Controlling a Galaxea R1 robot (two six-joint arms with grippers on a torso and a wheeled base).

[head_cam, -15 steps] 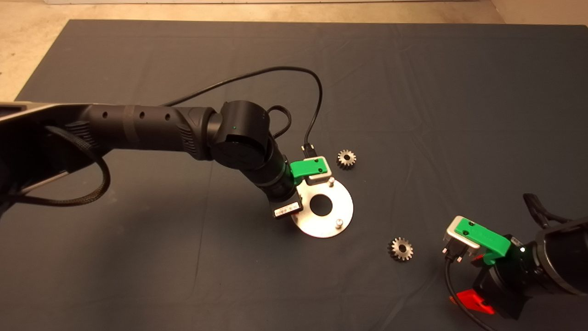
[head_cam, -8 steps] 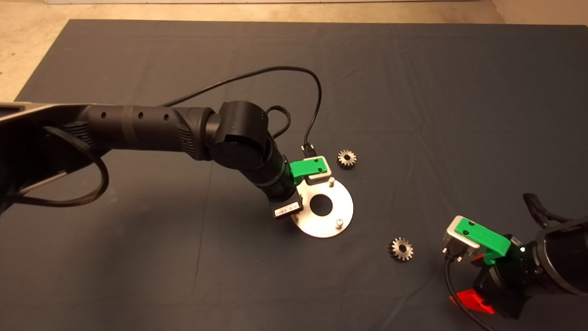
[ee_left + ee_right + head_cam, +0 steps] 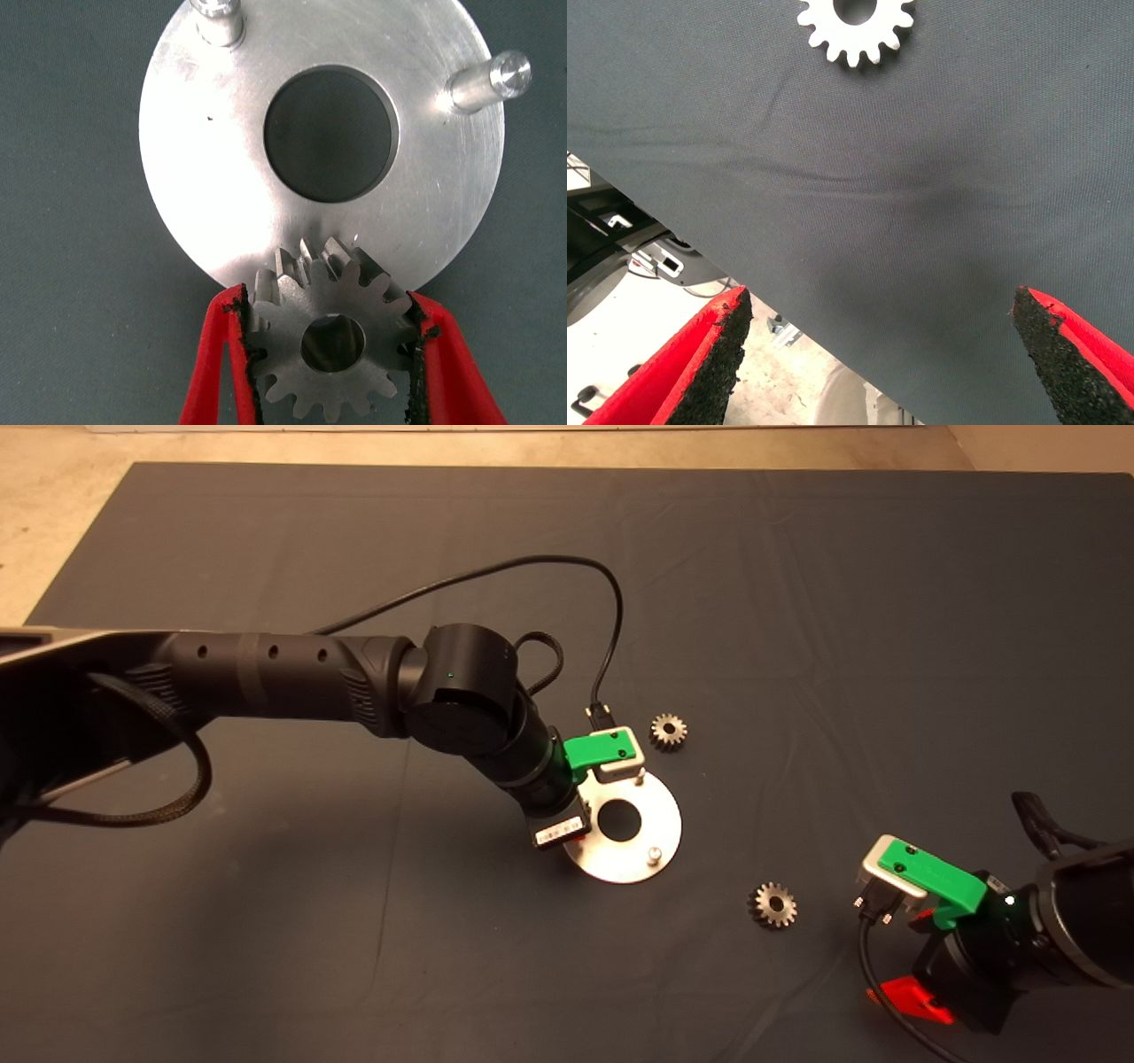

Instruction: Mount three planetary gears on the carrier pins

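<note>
Three gears are in play, and one of them is up off the mat. Over on the left, the black left arm point(image 3: 266, 682) reaches in across the dark mat point(image 3: 797, 602) and ends above the near-left edge of the silver disc point(image 3: 625, 824). The left gripper point(image 3: 332, 350) is pinching a planetary gear point(image 3: 330, 341) flat between its two red fingers point(image 3: 213, 363), black pads biting the teeth on both sides. In the left wrist view that held gear hangs over the rim of the disc, its dark centre hole facing the camera; the pin beneath it is hidden, so I cannot tell whether the gear is seated on anything.

Moving right: the disc lies flat on the mat, mid-table, with its large central hole point(image 3: 330, 135) open. Two carrier pins stand upright and bare, a far pin point(image 3: 639, 774) just beside the green camera mount point(image 3: 602, 748), and a near pin point(image 3: 653, 855) at the disc's near-right edge.

Right again, a second gear point(image 3: 669, 731) lies flat on the mat just beyond the far edge of the disc, apart from it. A third gear point(image 3: 772, 904) lies flat nearer to us and right of the disc, well clear of it.

At the lower right corner the right gripper point(image 3: 881, 354) waits low over the mat's near edge, fingers spread wide and holding nothing, the third gear near, just ahead of them.
</note>
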